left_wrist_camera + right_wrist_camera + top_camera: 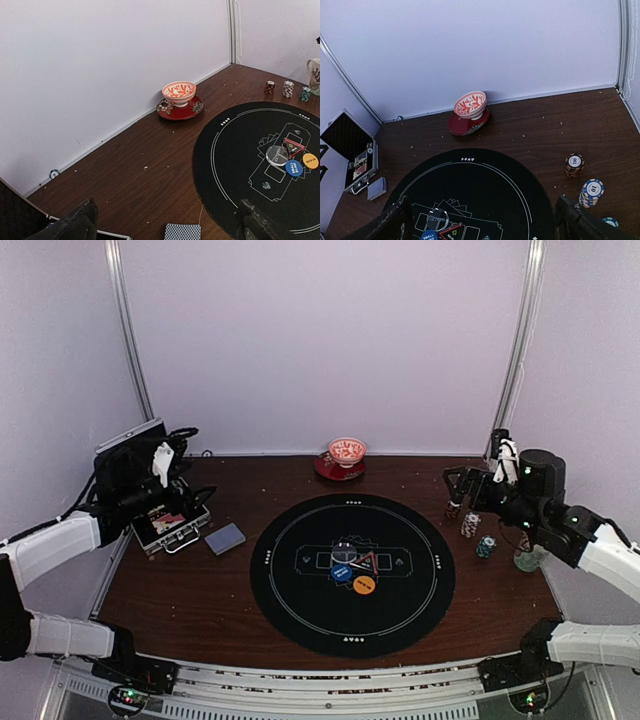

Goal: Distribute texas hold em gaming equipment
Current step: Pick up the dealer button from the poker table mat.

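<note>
Left gripper [167, 206] and right gripper [482, 207]: both with jaws spread wide, empty. Card deck [182, 231] lies on the table [145, 150] close by the left gripper; chip stacks [574, 164] stand beside the right gripper; marker discs [294, 169] rest on the mat [235, 150] between both.

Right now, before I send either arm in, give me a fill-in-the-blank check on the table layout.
The bowl sits on a ___ saucer. Seen from above, ___ chip stacks stand off the mat, on its right. The deck of cards lies beside the open case, on the mat's ___ side.
Missing words: red; three; left.
</note>
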Robot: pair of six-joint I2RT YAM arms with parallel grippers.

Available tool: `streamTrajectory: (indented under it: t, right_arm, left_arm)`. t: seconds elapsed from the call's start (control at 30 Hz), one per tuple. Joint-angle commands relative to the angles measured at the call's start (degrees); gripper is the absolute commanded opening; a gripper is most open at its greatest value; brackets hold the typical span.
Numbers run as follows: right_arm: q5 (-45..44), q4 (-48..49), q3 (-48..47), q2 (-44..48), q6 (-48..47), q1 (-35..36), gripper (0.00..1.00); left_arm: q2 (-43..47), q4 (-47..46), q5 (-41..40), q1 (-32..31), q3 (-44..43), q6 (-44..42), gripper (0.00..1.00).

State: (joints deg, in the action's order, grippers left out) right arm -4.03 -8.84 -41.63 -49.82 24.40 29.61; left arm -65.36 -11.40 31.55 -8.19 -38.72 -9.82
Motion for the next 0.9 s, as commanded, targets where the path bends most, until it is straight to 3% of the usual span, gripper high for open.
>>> streamTrajectory:
  t: [0.0, 0.1, 0.27, 0.53, 0.87]
  right_arm:
    - [-6.73, 1.26, 0.25, 6.82, 2.65, 0.28, 1.0]
    - [-7.45, -0.84, 0.42, 10.79, 8.25, 0.28, 1.0]
    - [-1.11, 4.72, 3.03, 13.27, 4.8, 0.1, 1.0]
    - [2.15, 0.62, -5.46, -4.47, 4.36, 0.97, 1.0]
    - [-17.46, -8.35, -16.75, -27.5, 4.23, 9.36, 1.0]
  left_arm:
    - [2.38, -6.25, -1.62, 0.02, 2.59, 1.08, 0.98]
    - [2.62, -7.01, -1.73, 0.06, 3.15, 1.21, 0.98]
    - [1.97, -6.95, -1.22, 0.01, 3.12, 1.54, 0.98]
    - [0.0, -7.47, -0.58, 0.02, 2.97, 1.88, 0.98]
    - [-5.27, -9.03, -0.59, 0.03, 2.34, 2.4, 0.98]
